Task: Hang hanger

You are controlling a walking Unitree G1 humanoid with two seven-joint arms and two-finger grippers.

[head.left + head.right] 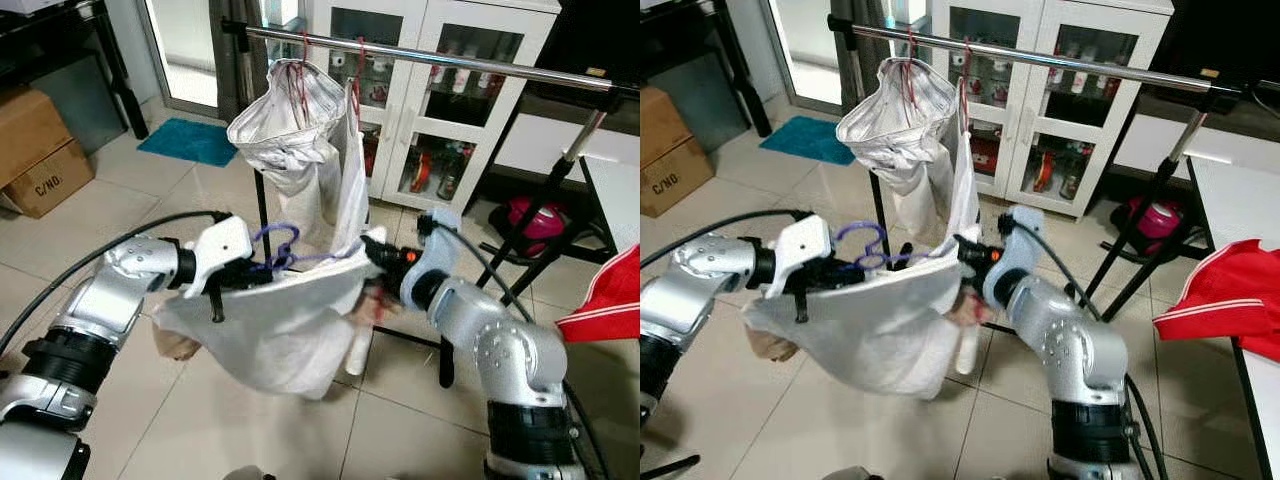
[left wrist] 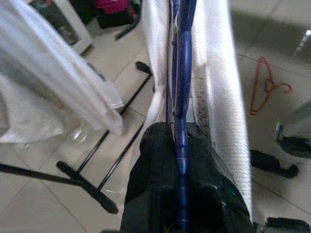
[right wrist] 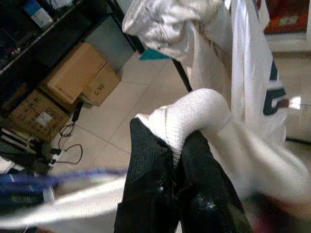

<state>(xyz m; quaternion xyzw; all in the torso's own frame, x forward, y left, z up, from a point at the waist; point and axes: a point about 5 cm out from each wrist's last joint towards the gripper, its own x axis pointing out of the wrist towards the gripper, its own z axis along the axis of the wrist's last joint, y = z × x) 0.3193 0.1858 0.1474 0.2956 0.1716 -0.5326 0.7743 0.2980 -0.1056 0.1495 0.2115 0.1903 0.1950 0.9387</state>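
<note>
A white garment (image 1: 285, 320) hangs between my two grippers on a blue hanger (image 1: 277, 243), below the silver rail (image 1: 450, 60) of a clothes rack. My left gripper (image 1: 258, 268) is shut on the blue hanger near its hook; in the left wrist view the blue wire (image 2: 180, 121) runs between the black fingers (image 2: 155, 165). On the garment's other side my right gripper (image 1: 378, 258) is shut on a bunched white fold (image 3: 194, 114). Two red hangers (image 1: 300, 75) hang on the rail with a white garment (image 1: 290, 130) on them.
A white glass-door cabinet (image 1: 420, 110) stands behind the rack. Cardboard boxes (image 1: 35, 150) sit at the left, next to a teal mat (image 1: 190, 140). A red garment (image 1: 610, 300) lies on a white table at the right. A red hanger (image 2: 265, 87) lies on the tiled floor.
</note>
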